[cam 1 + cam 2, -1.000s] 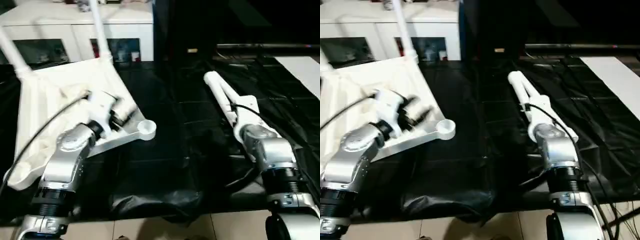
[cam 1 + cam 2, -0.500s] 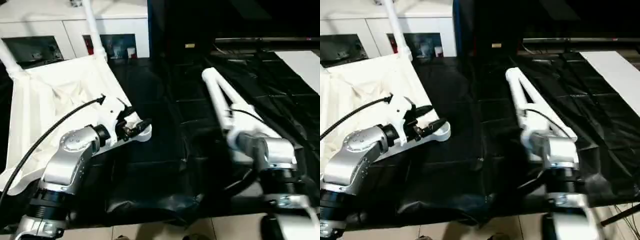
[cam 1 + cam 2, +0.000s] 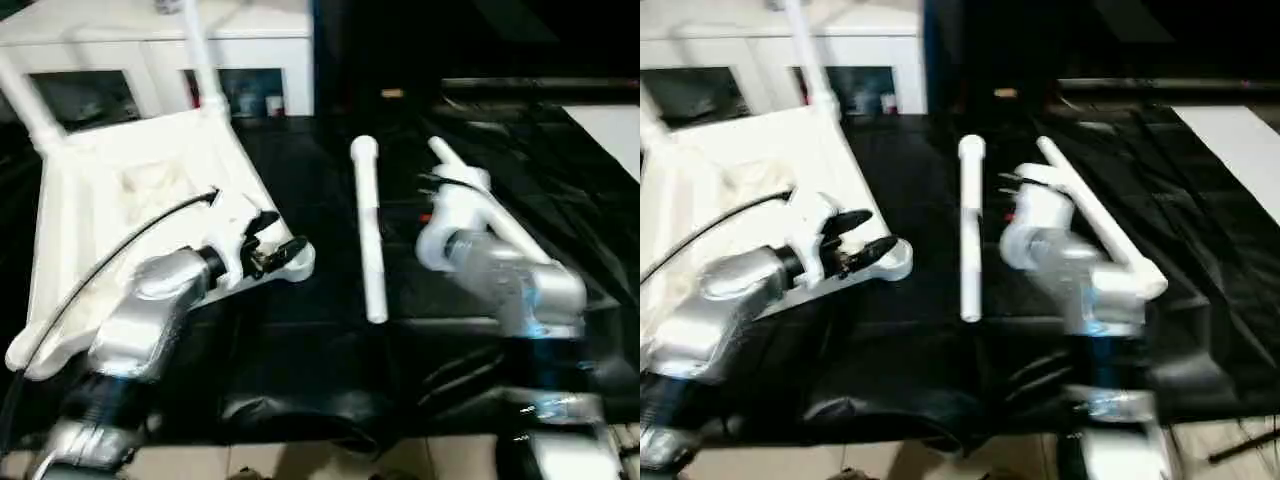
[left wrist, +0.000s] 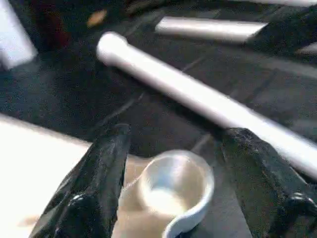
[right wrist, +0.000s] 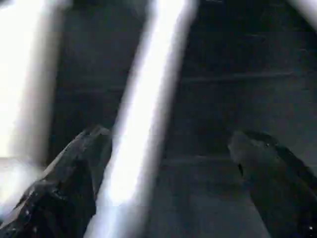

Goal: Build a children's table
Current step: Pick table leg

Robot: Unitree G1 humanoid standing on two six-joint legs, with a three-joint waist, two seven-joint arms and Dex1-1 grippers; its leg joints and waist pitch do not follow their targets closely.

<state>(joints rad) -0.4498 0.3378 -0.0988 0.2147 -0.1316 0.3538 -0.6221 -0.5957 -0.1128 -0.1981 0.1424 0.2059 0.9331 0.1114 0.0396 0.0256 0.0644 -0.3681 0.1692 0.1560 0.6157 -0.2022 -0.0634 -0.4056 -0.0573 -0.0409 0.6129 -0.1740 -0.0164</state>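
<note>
The children's table top [image 3: 110, 190] lies upside down on the left, with two white legs [image 3: 200, 60] standing up from its far corners. My left gripper [image 4: 171, 144] is open, one black finger on each side of the near round corner socket [image 4: 176, 186]. A loose leg [image 3: 368, 225] lies on the black sheet in the middle. A second loose leg [image 3: 490, 215] lies slanted to its right, partly under my right arm. My right gripper [image 5: 168, 134] hangs open over a blurred white leg [image 5: 143, 124] that runs between its fingers without touching them.
A white cabinet [image 3: 150, 50] with glass doors stands behind the table top. The black sheet [image 3: 330, 340] covers the work table, with pale tiles at its near edge. A white board [image 3: 610, 125] lies at the far right.
The right arm has swung left and forward over the legs. One loose leg now lies apart from the other, further left and straight. The left gripper stays at the corner socket.
</note>
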